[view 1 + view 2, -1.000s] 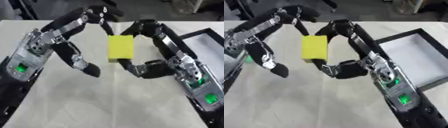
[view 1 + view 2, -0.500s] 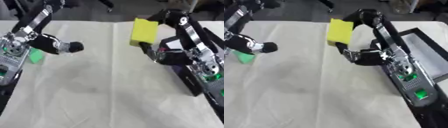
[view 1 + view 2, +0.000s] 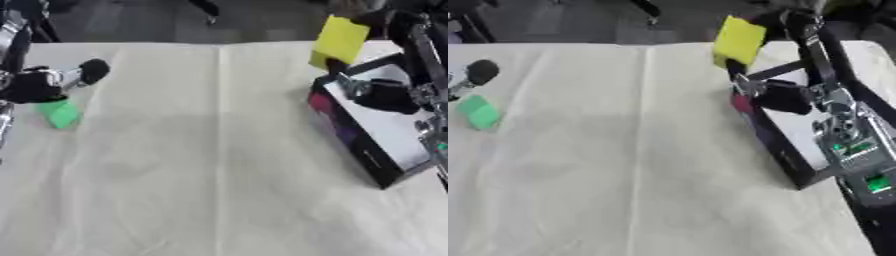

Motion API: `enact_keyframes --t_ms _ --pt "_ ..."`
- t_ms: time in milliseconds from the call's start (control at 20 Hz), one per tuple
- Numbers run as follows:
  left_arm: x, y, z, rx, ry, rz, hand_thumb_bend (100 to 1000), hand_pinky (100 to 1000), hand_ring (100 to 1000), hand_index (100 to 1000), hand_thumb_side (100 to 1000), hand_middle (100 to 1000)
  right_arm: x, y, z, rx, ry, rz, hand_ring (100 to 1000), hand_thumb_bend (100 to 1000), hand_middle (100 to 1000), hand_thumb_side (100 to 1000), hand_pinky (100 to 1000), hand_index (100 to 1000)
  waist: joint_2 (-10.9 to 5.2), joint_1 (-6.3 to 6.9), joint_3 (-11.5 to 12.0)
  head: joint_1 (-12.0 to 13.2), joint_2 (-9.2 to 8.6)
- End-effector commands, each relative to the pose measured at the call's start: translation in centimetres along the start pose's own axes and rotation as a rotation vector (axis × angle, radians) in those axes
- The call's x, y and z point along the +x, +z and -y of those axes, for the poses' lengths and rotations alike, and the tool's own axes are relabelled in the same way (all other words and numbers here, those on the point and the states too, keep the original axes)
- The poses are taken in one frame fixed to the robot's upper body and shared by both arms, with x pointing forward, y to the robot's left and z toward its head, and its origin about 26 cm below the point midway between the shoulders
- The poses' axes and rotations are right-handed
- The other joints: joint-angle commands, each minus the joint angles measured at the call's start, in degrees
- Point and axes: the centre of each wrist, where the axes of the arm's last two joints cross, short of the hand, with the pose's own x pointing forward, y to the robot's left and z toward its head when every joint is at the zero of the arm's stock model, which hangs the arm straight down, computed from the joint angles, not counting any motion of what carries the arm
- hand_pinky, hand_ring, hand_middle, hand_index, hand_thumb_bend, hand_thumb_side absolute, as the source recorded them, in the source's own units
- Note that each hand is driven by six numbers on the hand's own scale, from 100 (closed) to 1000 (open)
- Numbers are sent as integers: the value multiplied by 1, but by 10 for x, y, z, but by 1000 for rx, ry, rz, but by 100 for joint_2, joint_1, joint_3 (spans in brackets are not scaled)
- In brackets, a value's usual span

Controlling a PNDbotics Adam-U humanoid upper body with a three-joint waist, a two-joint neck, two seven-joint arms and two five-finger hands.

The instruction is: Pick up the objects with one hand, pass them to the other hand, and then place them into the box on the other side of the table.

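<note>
My right hand (image 3: 378,93) is shut on a yellow block (image 3: 339,40), pinching it from below and from above. It holds the block in the air over the far left corner of the black box (image 3: 352,145), which has a white inside and stands at the table's right edge. My left hand (image 3: 35,86) hovers at the far left of the table, holding nothing that I can see. A small green block (image 3: 59,113) lies on the cloth just below that hand.
A cream cloth (image 3: 201,165) covers the table, with a fold line running front to back. Dark floor and chair legs show beyond the far edge. My right forearm (image 3: 850,145) reaches over the box from the lower right.
The right hand has carried the yellow block from the table's middle to above the box's corner. The left hand has drawn back to the left, beside the green block. The camera has shifted too.
</note>
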Motion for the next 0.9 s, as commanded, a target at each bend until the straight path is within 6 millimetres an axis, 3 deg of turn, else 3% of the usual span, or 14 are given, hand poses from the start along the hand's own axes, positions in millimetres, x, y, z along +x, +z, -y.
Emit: enact_keyframes --t_ms 50,500,600,650,800,900 --pt "4 6 -13 67 -27 0 693 853 808 880 600 832 -28 -1 14 -71 114 -102 559 279 535 100 684 326 8 -61 21 -120 -8" --pt "-3 35 -13 141 -43 -99 687 850 804 873 605 828 -94 29 10 -13 216 -354 578 327 564 125 698 418 -22 -79 89 -266 -8" --pt "-4 37 -12 146 -45 -109 686 850 804 872 606 828 -102 33 9 12 231 -383 593 349 585 168 707 492 -29 -81 95 -275 -8" --pt "-4 39 -12 149 -46 -114 685 849 804 872 606 828 -106 36 9 27 239 -398 622 387 617 234 724 600 -30 -81 98 -278 -8" --pt "-6 42 -13 159 -52 -132 684 849 804 872 607 827 -114 43 12 81 268 -434 676 468 671 349 749 733 -34 -80 99 -276 -8" --pt "-7 44 -13 164 -56 -142 682 849 804 872 608 828 -114 45 17 107 292 -436 734 583 729 476 777 837 -36 -80 93 -276 -8"
